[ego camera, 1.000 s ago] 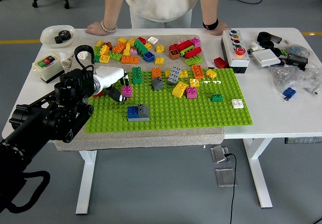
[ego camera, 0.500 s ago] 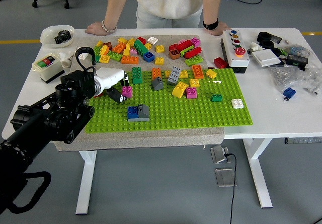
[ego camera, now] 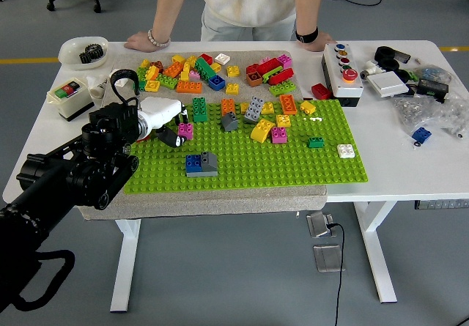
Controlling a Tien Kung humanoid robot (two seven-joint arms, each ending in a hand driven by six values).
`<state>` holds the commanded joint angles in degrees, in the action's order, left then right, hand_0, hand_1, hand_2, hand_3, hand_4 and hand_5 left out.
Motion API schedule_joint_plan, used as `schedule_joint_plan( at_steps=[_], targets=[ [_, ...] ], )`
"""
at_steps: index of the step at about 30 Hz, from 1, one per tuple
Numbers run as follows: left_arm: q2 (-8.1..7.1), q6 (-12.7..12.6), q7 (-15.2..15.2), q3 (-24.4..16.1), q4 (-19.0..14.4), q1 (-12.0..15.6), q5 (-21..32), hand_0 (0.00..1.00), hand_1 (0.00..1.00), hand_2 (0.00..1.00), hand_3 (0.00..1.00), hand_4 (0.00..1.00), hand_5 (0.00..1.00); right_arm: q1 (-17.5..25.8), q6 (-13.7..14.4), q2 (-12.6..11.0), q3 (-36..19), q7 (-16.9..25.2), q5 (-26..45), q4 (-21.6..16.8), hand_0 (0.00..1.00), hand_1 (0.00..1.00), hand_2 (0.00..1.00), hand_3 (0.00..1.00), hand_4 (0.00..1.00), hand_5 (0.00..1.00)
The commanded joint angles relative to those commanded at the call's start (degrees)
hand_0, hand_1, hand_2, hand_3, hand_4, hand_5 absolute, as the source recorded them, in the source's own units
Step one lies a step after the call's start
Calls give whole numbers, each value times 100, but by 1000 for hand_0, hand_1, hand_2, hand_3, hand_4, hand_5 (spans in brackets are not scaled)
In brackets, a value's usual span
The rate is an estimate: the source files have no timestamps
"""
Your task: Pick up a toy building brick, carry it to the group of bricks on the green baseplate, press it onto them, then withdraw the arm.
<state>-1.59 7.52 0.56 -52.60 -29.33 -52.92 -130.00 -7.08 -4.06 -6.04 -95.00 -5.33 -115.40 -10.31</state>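
The green baseplate [ego camera: 293,166] lies across the middle of the table. A group of a blue and a grey brick [ego camera: 201,164] stands on its front left part. My left hand [ego camera: 176,130], white with black fingertips, reaches in from the left over the baseplate's left end. Its fingers are curled around a magenta brick [ego camera: 186,130], low over the plate and up-left of the group. Several loose bricks [ego camera: 265,119] sit on the plate's far part. A pile of mixed bricks [ego camera: 212,73] lies behind it. My right arm is out of view.
A person stands at the far side with both hands [ego camera: 139,42] resting on the table edge. A button box [ego camera: 346,73] and cluttered parts [ego camera: 425,91] are at the right. A white bowl [ego camera: 83,50] and a switch box [ego camera: 67,95] are at the left.
My left hand and the magenta brick have shifted very slightly up. The person has shifted a little to the right; their hands stay put.
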Motion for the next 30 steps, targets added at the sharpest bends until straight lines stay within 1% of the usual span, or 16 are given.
schedule_joint_plan(
  at_steps=[4,5,8,10,11,15,17,30],
  targets=[
    [2,-5,6,27,4,8,0,719,704,608,570,515,286,3,0,1,3,2,1,0,738,640,691,558,810,501],
    [3,-3,7,33,6,11,0,693,681,593,561,487,283,4,-1,2,4,2,0,0,738,638,691,559,810,501],
    [6,-8,7,29,4,11,0,693,681,593,561,487,283,7,-1,2,2,2,-6,0,738,638,691,559,810,501],
    [7,-11,8,6,-6,10,0,693,681,593,561,487,283,10,0,2,0,1,-8,0,738,638,691,559,810,501],
    [8,-11,8,0,-9,10,0,674,659,580,556,466,263,10,0,2,0,1,-9,0,738,640,691,560,811,500],
    [6,-6,11,-68,-54,23,0,674,659,580,556,466,263,13,1,3,0,-1,-6,0,738,640,691,560,811,500],
    [14,-8,12,-134,-90,36,0,667,649,579,558,450,248,15,1,4,-2,-2,-8,0,738,640,691,560,812,500],
    [7,71,57,-464,-392,113,0,666,644,576,558,448,246,23,7,10,-27,-3,-10,0,739,639,691,560,812,499]
  ],
)
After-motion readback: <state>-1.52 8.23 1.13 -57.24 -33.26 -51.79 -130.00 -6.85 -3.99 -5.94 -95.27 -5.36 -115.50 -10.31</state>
